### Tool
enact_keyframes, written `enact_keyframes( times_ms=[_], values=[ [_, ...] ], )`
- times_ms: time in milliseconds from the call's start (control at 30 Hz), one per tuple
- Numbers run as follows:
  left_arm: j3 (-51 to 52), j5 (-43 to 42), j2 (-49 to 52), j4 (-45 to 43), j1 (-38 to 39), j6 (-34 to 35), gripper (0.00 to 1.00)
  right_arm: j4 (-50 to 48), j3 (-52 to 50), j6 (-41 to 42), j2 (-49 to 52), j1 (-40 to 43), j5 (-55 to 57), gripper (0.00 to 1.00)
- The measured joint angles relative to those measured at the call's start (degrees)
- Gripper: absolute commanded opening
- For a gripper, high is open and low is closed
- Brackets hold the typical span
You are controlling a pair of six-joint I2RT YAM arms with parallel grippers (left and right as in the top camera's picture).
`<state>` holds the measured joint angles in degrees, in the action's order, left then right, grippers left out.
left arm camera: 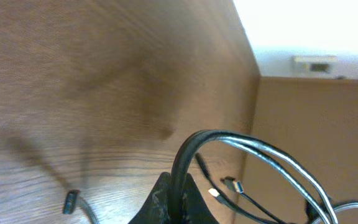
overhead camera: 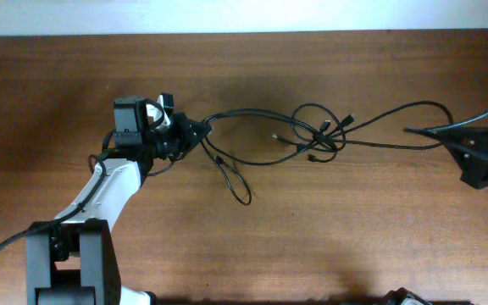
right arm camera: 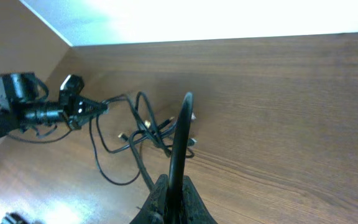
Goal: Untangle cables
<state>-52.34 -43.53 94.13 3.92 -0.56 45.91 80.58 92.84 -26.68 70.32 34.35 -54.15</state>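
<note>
Stretched across the wooden surface (overhead camera: 312,246) between both arms: the cables (overhead camera: 324,135), knotted into a tangle right of centre, with one long loop trailing toward the robot's side left of centre. Pinched at the left end by the left gripper (overhead camera: 195,131), pressed together on two strands curving up out of it. Pinched at the right end by the right gripper (overhead camera: 413,130), clamped on a single strand. Scattered around the knot with small plug ends (overhead camera: 275,135).
</note>
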Motion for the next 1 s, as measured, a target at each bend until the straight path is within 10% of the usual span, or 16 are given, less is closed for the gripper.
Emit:
enact_keyframes(
  times_ms=[233,467,700,1000],
  values=[
    [-0.04,13.07,0.00,7.45,-1.64,-0.04,0.08,-0.02,0.00,-0.02,0.00,5.46,0.04,0.04],
    [0.24,5.73,0.00,-0.94,-2.91,-6.29,0.99,0.66,0.00,-0.04,0.00,5.86,-0.68,0.04],
    [0.11,-19.98,-0.04,-22.82,3.04,-17.20,0.99,6.75,0.04,-4.74,0.00,1.75,-6.32,0.04],
    [0.15,-22.01,-0.04,-28.20,16.87,-24.09,0.99,7.02,0.04,-6.78,0.00,-23.43,-7.93,0.04]
  ],
)
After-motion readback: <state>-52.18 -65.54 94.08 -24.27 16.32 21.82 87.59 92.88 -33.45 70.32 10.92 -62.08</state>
